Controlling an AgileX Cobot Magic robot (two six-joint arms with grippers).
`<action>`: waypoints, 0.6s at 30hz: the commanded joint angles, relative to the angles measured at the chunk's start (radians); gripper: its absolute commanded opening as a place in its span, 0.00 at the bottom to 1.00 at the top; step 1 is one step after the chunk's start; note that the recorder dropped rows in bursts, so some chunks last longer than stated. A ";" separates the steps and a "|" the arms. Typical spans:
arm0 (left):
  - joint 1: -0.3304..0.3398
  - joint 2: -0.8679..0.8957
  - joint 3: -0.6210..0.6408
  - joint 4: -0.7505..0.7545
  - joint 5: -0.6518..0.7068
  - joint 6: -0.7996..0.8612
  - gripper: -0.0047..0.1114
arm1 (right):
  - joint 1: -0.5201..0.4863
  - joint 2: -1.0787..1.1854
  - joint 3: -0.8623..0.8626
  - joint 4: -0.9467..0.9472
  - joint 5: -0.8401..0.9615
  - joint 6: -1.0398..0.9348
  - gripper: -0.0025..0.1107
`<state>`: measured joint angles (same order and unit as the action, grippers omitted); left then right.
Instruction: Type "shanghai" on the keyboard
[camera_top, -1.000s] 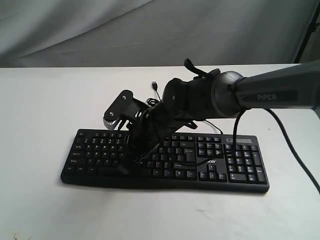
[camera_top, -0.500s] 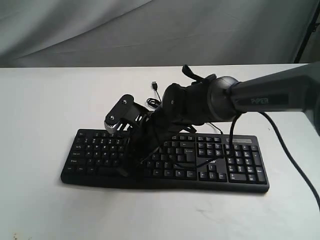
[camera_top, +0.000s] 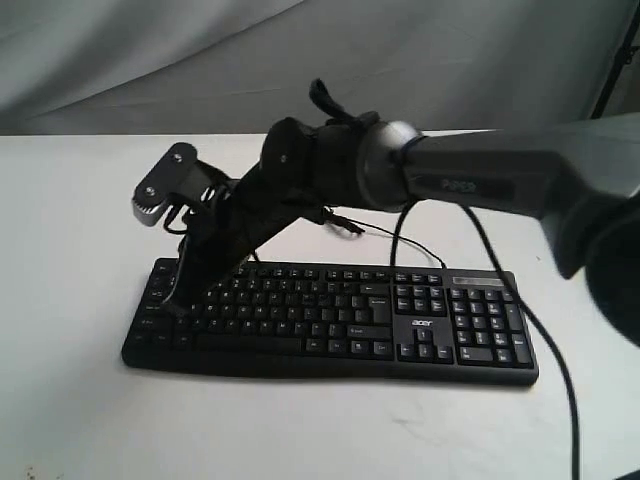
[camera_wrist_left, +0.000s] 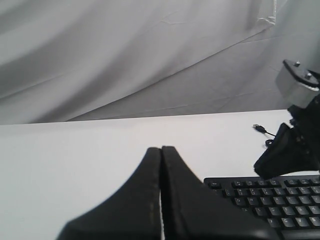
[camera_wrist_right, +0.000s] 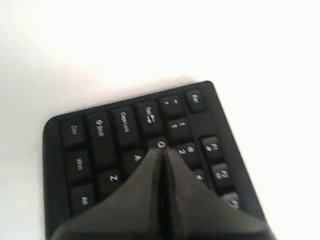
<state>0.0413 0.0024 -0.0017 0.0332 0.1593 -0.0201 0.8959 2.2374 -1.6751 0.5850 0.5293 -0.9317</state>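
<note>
The black keyboard (camera_top: 330, 320) lies across the white table, its "acer" logo by the number pad. My right gripper (camera_top: 178, 300) reaches across from the right and is shut, tips down over the keyboard's left end. In the right wrist view the shut tips (camera_wrist_right: 162, 150) sit just below the Q key, between A and the 2 key, on the keyboard (camera_wrist_right: 100, 130); contact cannot be judged. My left gripper (camera_wrist_left: 161, 148) is shut with nothing in it, over bare table to the left of the keyboard (camera_wrist_left: 270, 200). It is outside the exterior view.
The thin black cable (camera_top: 400, 240) runs from behind the keyboard under the right arm; its USB plug (camera_wrist_left: 258, 128) lies on the table behind. A grey cloth backdrop (camera_top: 150, 60) hangs behind the white table (camera_top: 80, 420).
The right arm has swung left along the keyboard, its shut gripper moving from the middle keys to the left end. The keyboard has not shifted.
</note>
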 joint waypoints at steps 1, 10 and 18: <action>-0.006 -0.002 0.002 0.000 -0.006 -0.003 0.04 | 0.011 0.099 -0.126 0.001 0.093 0.003 0.02; -0.006 -0.002 0.002 0.000 -0.006 -0.003 0.04 | 0.027 0.128 -0.148 -0.002 0.101 -0.008 0.02; -0.006 -0.002 0.002 0.000 -0.006 -0.003 0.04 | 0.032 0.136 -0.148 -0.002 0.091 -0.013 0.02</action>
<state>0.0413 0.0024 -0.0017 0.0332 0.1593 -0.0201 0.9184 2.3729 -1.8183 0.5824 0.6291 -0.9313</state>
